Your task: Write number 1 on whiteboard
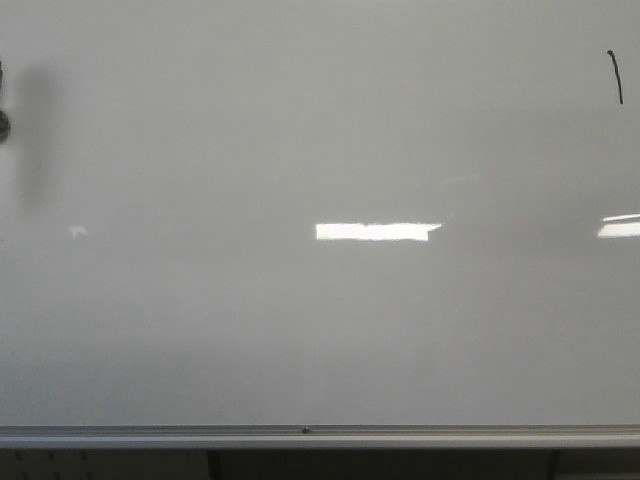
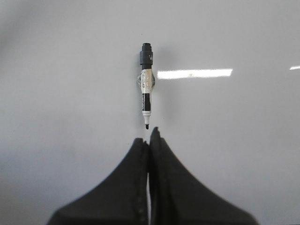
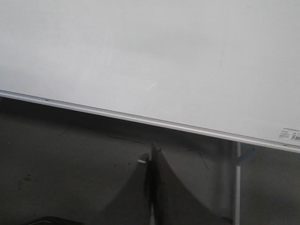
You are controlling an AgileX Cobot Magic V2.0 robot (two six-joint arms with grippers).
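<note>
The whiteboard point(image 1: 320, 150) fills the front view, with its silver bottom rail point(image 1: 320, 436). The number 1 point(image 1: 615, 77) is a short black slanted stroke at its top right. Neither gripper shows in the front view. In the left wrist view a black-and-white marker point(image 2: 146, 86) hangs upright on the board point(image 2: 70, 70), bare tip down. My left gripper point(image 2: 149, 136) is shut and empty, its tips just short of the marker's tip. My right gripper point(image 3: 151, 152) is shut and empty, below the board's rail point(image 3: 140, 119).
A dark object point(image 1: 3, 110) with a grey shadow beside it sits at the board's left edge in the front view. Bright light reflections point(image 1: 377, 231) lie on the board. Below the rail are a dark surface point(image 3: 70, 173) and a metal stand leg point(image 3: 237, 183).
</note>
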